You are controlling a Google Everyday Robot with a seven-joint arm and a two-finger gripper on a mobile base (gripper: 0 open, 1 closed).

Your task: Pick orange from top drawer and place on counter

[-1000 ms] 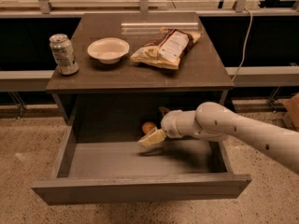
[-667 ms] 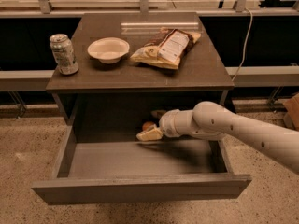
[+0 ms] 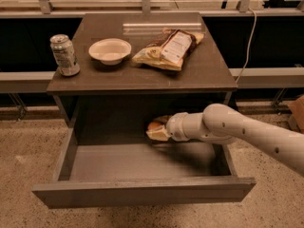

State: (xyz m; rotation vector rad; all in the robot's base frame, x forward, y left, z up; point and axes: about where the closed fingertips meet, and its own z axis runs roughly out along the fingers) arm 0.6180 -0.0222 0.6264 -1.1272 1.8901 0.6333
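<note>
**Orange at rear of open drawer, gripper on it; grip not confirmed**

Nearest the camera, the top drawer (image 3: 142,194) stood pulled fully out, its light floor bare at the front. The arm (image 3: 237,132) entered from 3 o'clock and reached to the drawer's rear, under the counter's overhang. The gripper (image 3: 156,132) sat there against the orange (image 3: 153,125), which showed at its 11 o'clock edge. Whether the gripper was clenched on the fruit or loose around it could not be told. Beyond, the counter (image 3: 142,77) carried a can (image 3: 64,55) at 9 o'clock, a white bowl (image 3: 110,50) beside it, and a snack bag (image 3: 168,49) toward 1 o'clock.

Judgement: the pick step was in hand. The next move calls for a secure hold, then withdrawal toward 6 o'clock to clear the overhang before rising.

Against the frame one second prior, the gripper had shifted slightly rearward. The counter items were unchanged.
</note>
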